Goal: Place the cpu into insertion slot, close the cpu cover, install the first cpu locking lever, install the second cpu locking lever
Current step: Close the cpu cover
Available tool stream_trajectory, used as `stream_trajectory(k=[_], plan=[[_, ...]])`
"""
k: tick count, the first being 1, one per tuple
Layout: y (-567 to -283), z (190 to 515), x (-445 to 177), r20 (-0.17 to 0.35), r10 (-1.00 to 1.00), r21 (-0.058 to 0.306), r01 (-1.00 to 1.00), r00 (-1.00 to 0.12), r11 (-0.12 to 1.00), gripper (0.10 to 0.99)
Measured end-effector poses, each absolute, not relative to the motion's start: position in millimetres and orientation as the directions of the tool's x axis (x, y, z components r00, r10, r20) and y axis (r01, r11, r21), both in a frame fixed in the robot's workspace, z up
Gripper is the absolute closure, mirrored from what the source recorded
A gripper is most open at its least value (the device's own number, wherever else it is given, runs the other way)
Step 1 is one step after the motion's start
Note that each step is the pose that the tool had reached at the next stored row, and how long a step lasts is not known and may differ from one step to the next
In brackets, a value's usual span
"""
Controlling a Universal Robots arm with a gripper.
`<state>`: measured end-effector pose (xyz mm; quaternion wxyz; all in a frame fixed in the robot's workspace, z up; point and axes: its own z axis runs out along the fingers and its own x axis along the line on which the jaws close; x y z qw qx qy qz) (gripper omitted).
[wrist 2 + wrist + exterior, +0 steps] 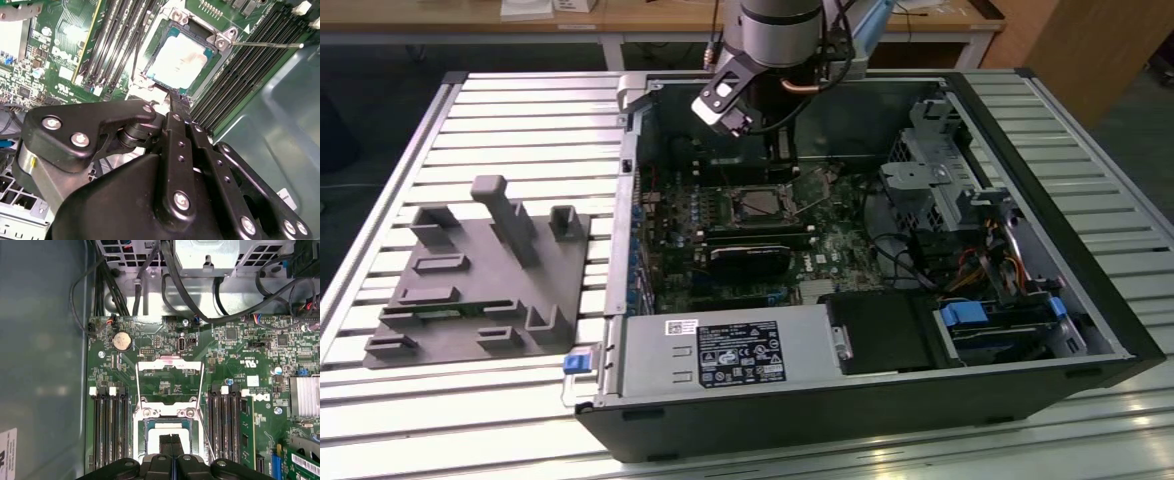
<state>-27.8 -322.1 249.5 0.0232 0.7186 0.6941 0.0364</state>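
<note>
The cpu (180, 59) lies flat in the insertion slot (222, 39), its pale silver top facing up; in the first wrist view the cpu (154, 434) is partly covered by my fingers. The cpu cover (170, 363) stands swung open past the slot's far side, with green board showing through its cut-out. Thin wire locking levers (204, 432) (265, 45) stick out unlatched beside the socket. My gripper (172, 441) hovers just over the chip, shut with its black fingertips (176, 100) pressed together and nothing between them. In the exterior view the gripper (781, 165) hangs over the socket (758, 205).
Long black memory slots (110, 425) flank the socket on both sides. Cables (200, 315) and a drive cage (934, 180) crowd one end of the case. A labelled power supply box (720, 355) sits at the near edge. A grey fixture plate (480, 280) lies on the exterior view's left.
</note>
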Motion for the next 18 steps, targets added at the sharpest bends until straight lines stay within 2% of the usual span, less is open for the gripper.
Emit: stream_trajectory(k=[18], plan=[[-322.1,249.5,-11.4,0.02,0.999,0.084,0.996,0.034,-0.035,0.98]])
